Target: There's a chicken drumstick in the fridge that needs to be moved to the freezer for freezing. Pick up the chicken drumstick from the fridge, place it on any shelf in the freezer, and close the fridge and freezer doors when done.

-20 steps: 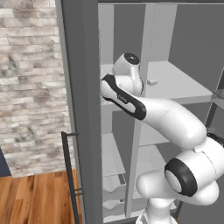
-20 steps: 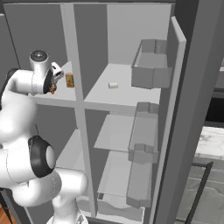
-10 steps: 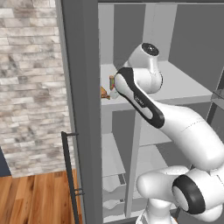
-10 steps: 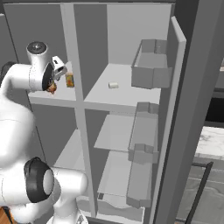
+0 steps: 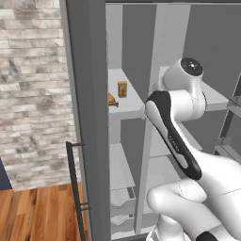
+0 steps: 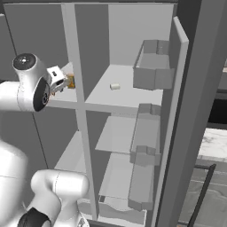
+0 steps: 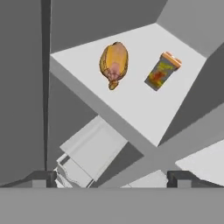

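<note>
The golden-brown chicken drumstick (image 7: 114, 63) (image 5: 112, 100) lies on a shelf (image 7: 131, 105) in the narrow freezer (image 5: 115, 52), beside a small orange-yellow carton (image 7: 162, 71) (image 5: 122, 88). My gripper (image 7: 112, 179) (image 6: 62, 83) is open, drawn back from the shelf's front edge, its tips wide apart with nothing between them. It hovers above and in front of the drumstick without touching it. The wider fridge (image 6: 133, 95) stands open to the right of the divider. Both doors are swung open: the freezer door (image 5: 84, 117) at the left, the fridge door (image 6: 177, 133) at the right.
A small white object (image 6: 115, 86) sits on the fridge's upper shelf. Grey door bins (image 6: 153, 66) line the inside of the fridge door. The freezer door's bar handle (image 5: 75, 188) stands at the lower left, before a brick wall (image 5: 33, 94). Drawers sit low in both compartments.
The hand has pulled back out of the freezer. The drumstick, at the fingers half a second ago, now lies free on the shelf beside the carton.
</note>
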